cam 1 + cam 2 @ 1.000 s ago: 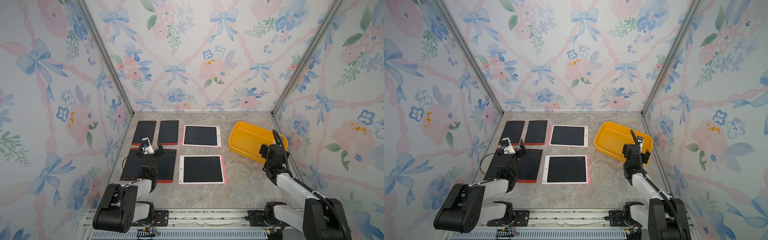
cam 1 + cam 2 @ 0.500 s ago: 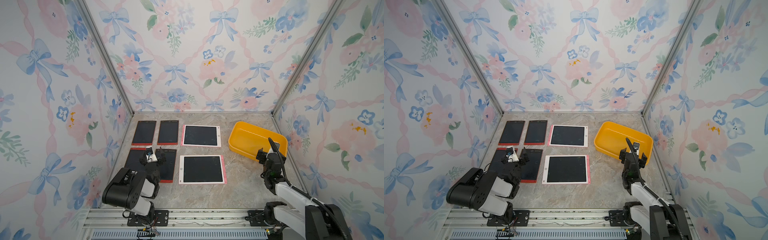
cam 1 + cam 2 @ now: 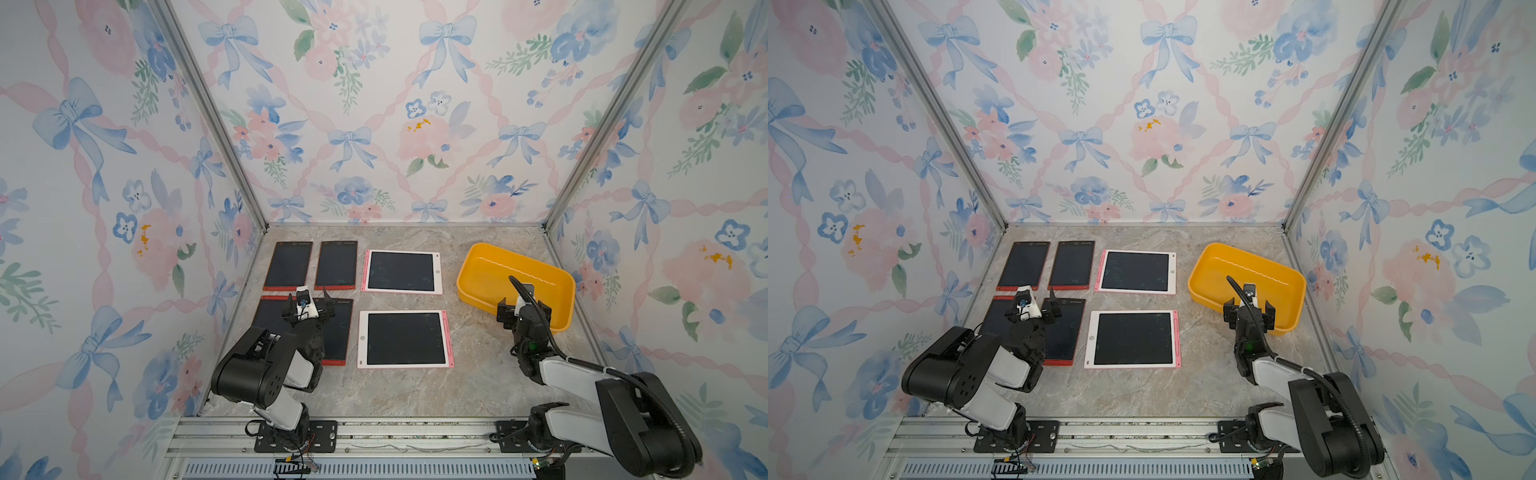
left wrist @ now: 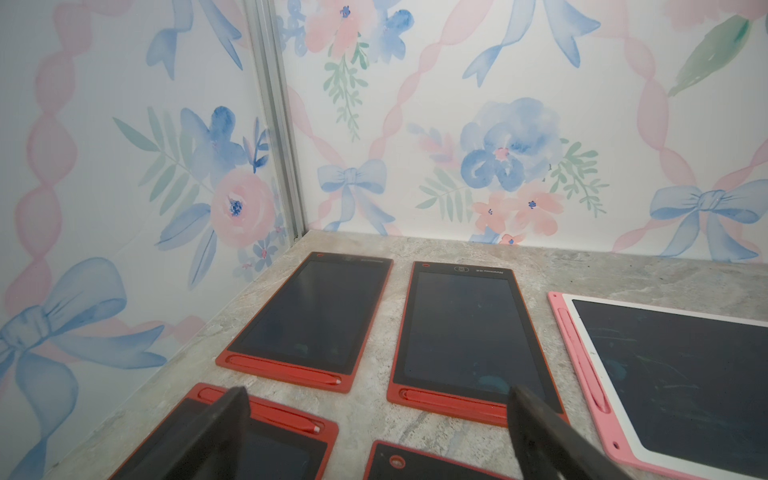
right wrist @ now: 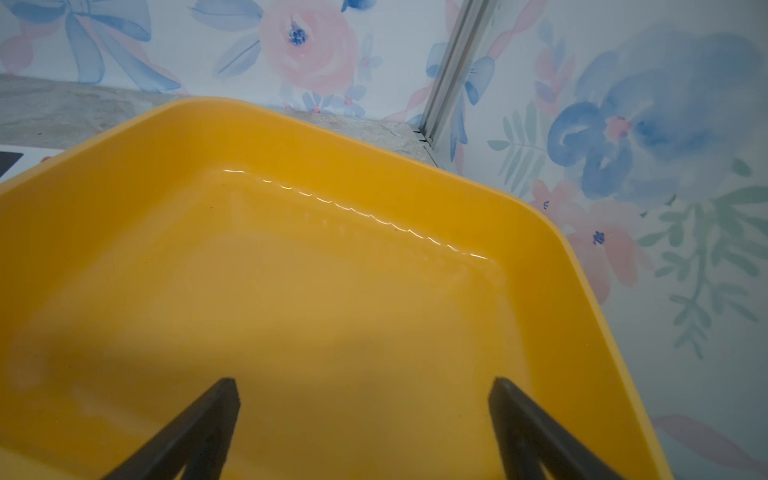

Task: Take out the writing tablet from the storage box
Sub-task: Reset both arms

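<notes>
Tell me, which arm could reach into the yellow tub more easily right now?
Right. The right claw, open, hangs at the near rim of the storage box, pointing in. The left claw, also open, is over the red tablets across the table. The box looks empty, though.

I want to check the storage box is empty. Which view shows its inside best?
The right wrist view: the storage box fills the frame, its visible floor bare. Both top views show it smaller. The left wrist view misses it.
</notes>
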Available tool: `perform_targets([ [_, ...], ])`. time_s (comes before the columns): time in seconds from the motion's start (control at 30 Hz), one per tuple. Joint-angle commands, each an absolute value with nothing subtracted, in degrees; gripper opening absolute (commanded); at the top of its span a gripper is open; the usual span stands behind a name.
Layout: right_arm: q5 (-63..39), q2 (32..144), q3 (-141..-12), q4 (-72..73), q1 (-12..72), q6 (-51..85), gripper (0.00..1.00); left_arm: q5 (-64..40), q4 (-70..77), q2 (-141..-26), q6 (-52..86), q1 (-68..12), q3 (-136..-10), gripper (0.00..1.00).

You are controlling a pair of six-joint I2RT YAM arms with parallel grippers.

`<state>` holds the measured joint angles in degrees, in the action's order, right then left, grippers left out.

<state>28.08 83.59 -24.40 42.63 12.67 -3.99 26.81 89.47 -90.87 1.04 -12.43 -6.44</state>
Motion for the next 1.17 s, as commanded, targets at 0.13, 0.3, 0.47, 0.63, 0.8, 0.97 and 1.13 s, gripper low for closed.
perform_targets([
  [0.13, 16.4, 86.31, -24.4, 45.87, 4.01, 2.55, 0.97, 22.03, 80.81, -89.6, 4.58, -7.66, -9.69, 0.98],
  [0.3, 17.27, 87.73, -22.3, 50.38, 4.95, 1.59, 0.97, 21.88, 80.88, -89.62, 4.58, -7.65, -9.65, 0.98],
  [0.47, 17.15, 88.27, -21.97, 52.16, 5.05, 1.28, 0.97, 22.25, 80.95, -89.41, 4.45, -7.99, -9.54, 0.98],
  [0.63, 17.14, 88.78, -21.77, 53.37, 5.03, 1.24, 0.97, 23.03, 80.95, -89.51, 3.97, -8.61, -9.64, 0.98],
  [0.8, 17.14, 88.78, -21.71, 53.39, 5.05, 1.26, 0.97, 23.03, 80.86, -89.71, 3.87, -8.61, -9.77, 0.98],
  [0.97, 17.14, 88.77, -21.71, 53.44, 5.06, 1.26, 0.97, 23.03, 80.84, -89.87, 3.79, -8.61, -9.91, 0.98],
  [1.13, 17.14, 88.77, -21.71, 53.43, 5.04, 1.26, 0.97, 23.06, 80.91, -89.62, 3.87, -8.59, -9.63, 0.98],
])
